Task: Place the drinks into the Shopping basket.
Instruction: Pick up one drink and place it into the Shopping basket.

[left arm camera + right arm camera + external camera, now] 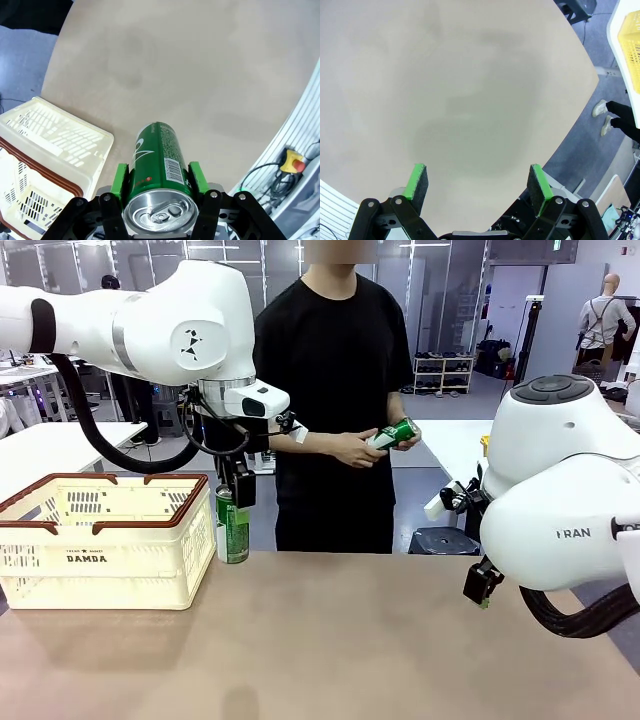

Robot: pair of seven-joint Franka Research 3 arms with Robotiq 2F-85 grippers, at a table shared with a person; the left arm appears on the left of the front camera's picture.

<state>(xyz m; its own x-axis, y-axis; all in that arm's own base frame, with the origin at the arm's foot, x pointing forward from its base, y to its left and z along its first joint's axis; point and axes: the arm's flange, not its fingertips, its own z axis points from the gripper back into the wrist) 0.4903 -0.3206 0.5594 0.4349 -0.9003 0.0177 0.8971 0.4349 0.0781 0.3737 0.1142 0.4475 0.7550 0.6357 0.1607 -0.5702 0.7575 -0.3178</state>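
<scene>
My left claw [236, 502] clamps the green can [234, 538] beside the Shopping basket [120, 526]; next I must lift it over the rim.

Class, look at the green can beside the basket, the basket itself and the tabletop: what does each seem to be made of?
The green can: metal, likely aluminium; bare silvery top with pull tab, glossy printed body. The basket: moulded plastic, matte cream walls with slots, brown-red rim. The tabletop: smooth matte beige surface, perhaps laminate; hard to tell.
</scene>
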